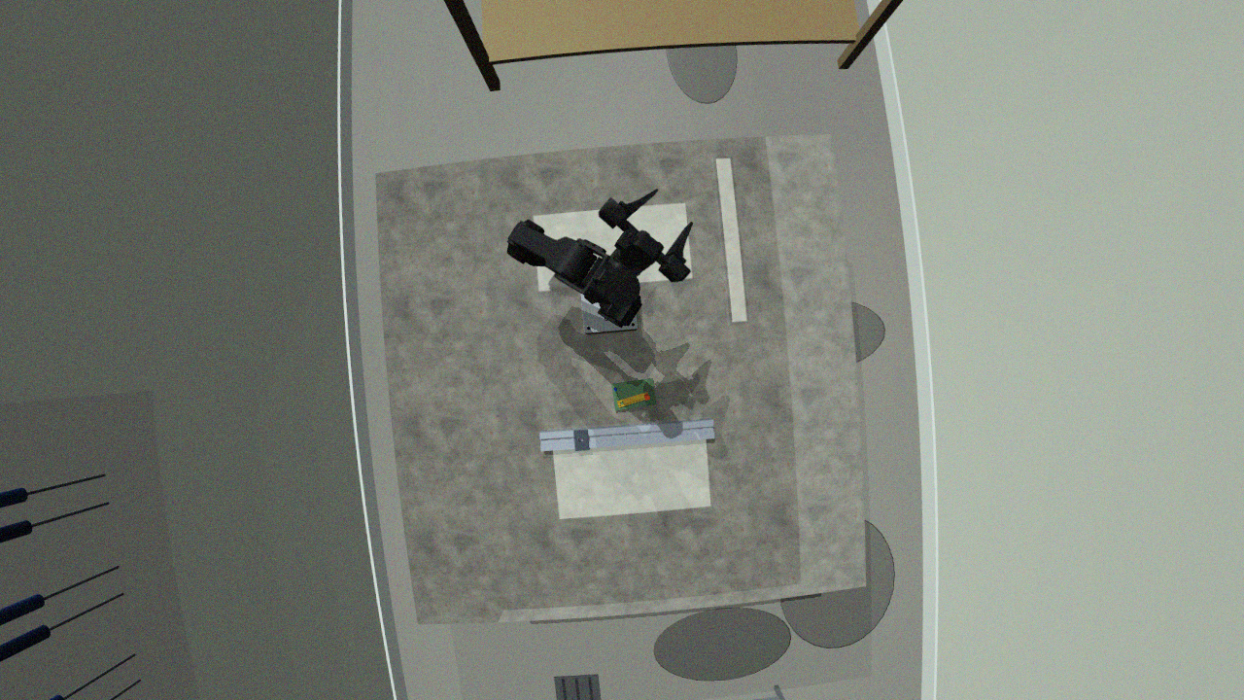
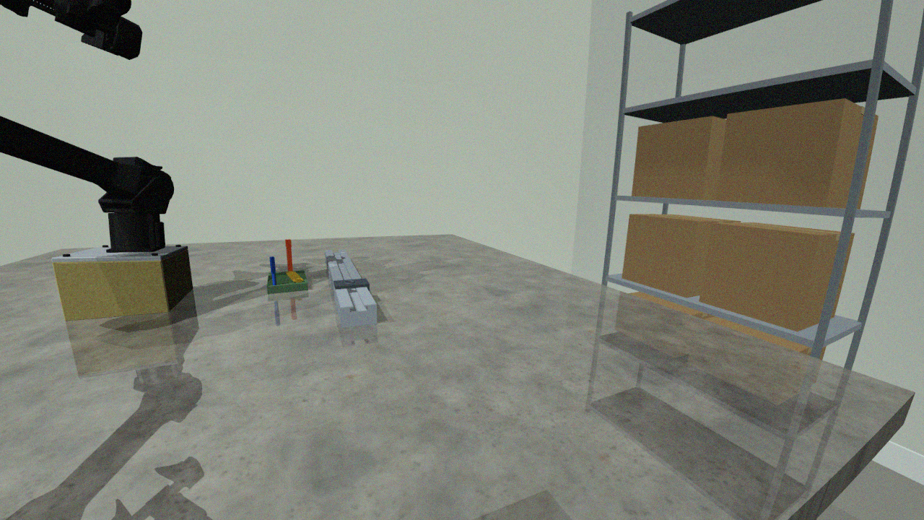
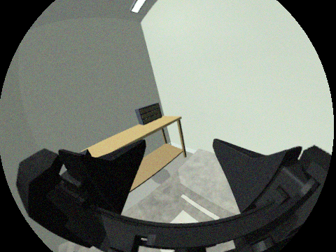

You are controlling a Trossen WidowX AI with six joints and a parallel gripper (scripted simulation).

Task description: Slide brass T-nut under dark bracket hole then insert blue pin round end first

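You've got the brass T-nut point(image 1: 633, 401) point(image 2: 295, 276) in the green tray point(image 1: 623, 407) point(image 2: 288, 289), its orange handle point(image 1: 646, 397) point(image 2: 289, 256) sticking up. Blue pin point(image 1: 615, 389) point(image 2: 272, 270) stands upright in the same tray. Just beside the tray on your desk point(image 1: 487, 522) point(image 2: 388, 420) point(image 3: 203, 171): aluminum rail point(image 1: 643, 433) point(image 2: 358, 315), with the dark bracket point(image 1: 581, 439) point(image 2: 351, 283) across it, below the tray in the top view. On the tray's other side from the rail, your arm's base plate point(image 1: 596, 328) point(image 2: 71, 256) sits on a yellow-sided block point(image 2: 116, 290). Farther from the tray, past that plate in the top view, your hand point(image 1: 673, 207) point(image 3: 179, 143) is up high, fingers wide, nothing between them. Well apart from the tray, beyond the desk: shelf rack point(image 2: 619, 129) with cardboard boxes point(image 2: 782, 154).
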